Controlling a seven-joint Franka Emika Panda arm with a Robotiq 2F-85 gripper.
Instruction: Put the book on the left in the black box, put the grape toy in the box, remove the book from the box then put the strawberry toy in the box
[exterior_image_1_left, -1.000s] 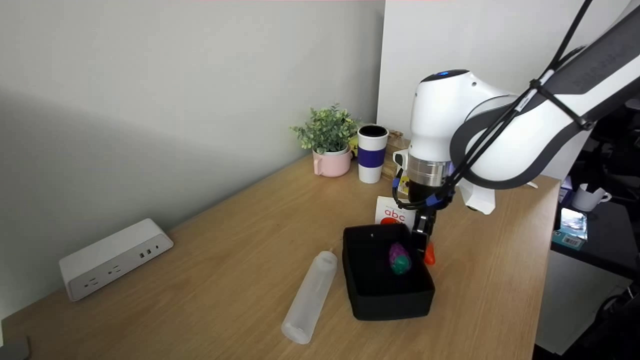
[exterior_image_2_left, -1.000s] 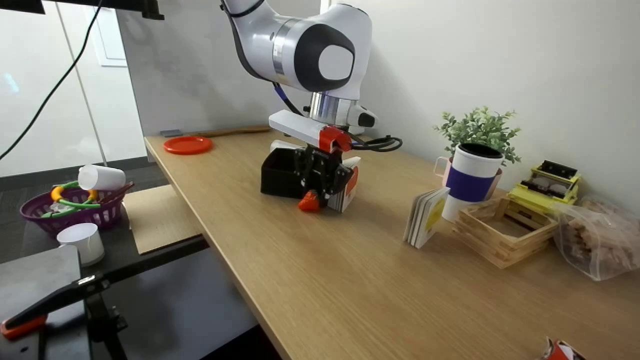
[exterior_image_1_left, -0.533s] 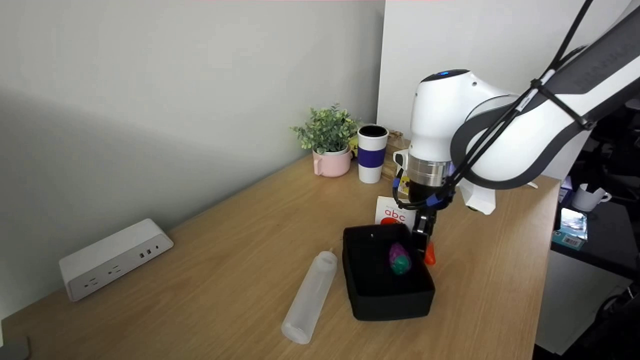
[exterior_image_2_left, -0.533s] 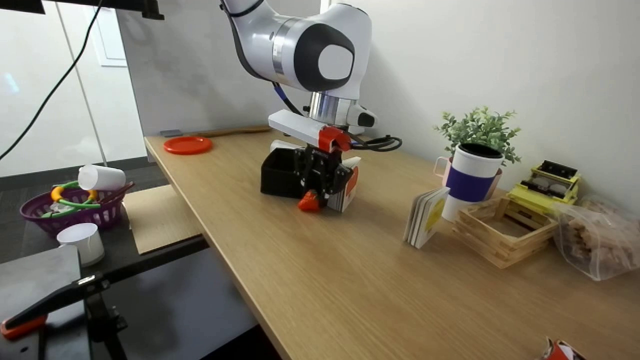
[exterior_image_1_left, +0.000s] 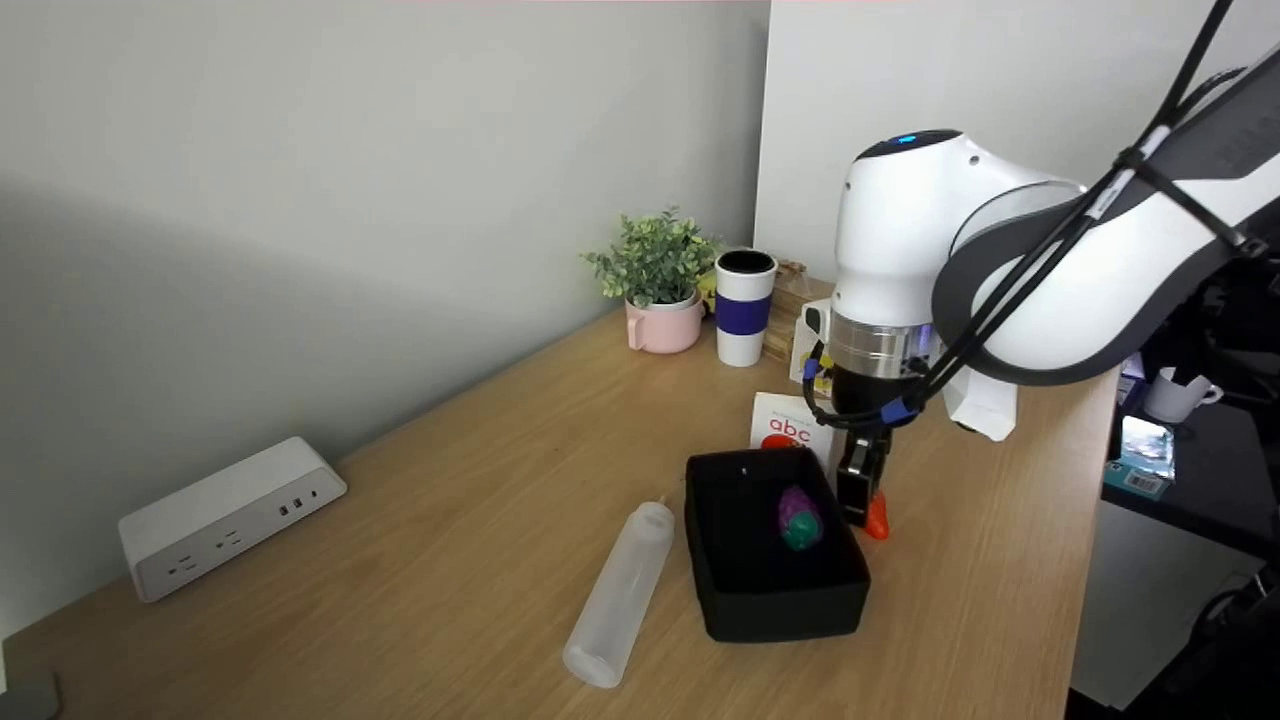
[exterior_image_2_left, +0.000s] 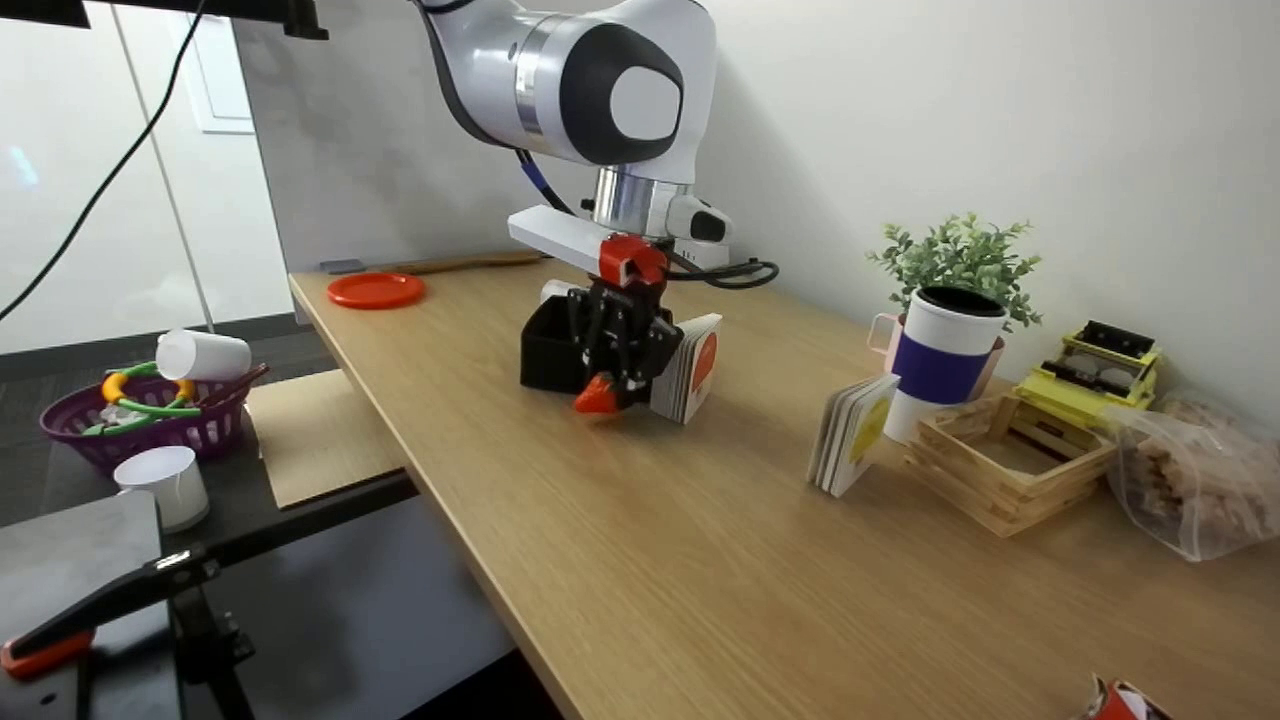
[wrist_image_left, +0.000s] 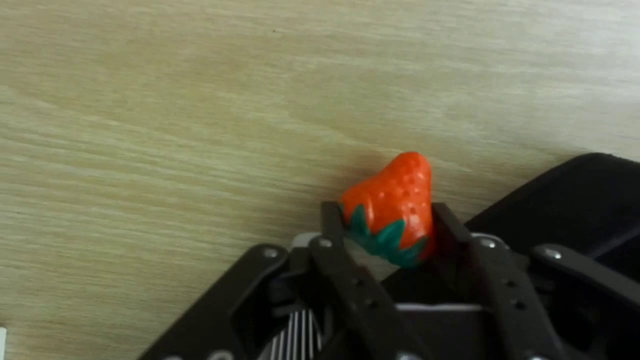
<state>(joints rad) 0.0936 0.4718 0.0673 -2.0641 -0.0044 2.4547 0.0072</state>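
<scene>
My gripper (wrist_image_left: 386, 212) is closed around the strawberry toy (wrist_image_left: 395, 200), a red berry with green leaves pinched between both fingers. In an exterior view the strawberry toy (exterior_image_2_left: 597, 395) hangs at or just above the table; contact with it is hard to tell. The black box (exterior_image_1_left: 785, 615) stands right beside the gripper, and its dark wall (wrist_image_left: 575, 205) shows at the right of the wrist view. Inside the box lies the grape toy (exterior_image_1_left: 798, 517), purple with a green end. Behind the box the book (exterior_image_1_left: 785, 420) with "abc" on its cover stands upright on the table, page edges (exterior_image_2_left: 675, 375) fanned.
A translucent squeeze bottle (exterior_image_1_left: 620, 595) lies alongside the box. Farther along stand a paler book (exterior_image_2_left: 850, 435), a tumbler (exterior_image_2_left: 940, 360), a potted plant (exterior_image_1_left: 660, 280) and a wooden crate (exterior_image_2_left: 1005, 465). A red plate (exterior_image_2_left: 376, 290) and a white power strip (exterior_image_1_left: 230, 520) also rest there.
Over the last half second the gripper and the strawberry toy have shifted together, away from the book and towards the table's open edge. Box, grape toy and book have stayed put.
</scene>
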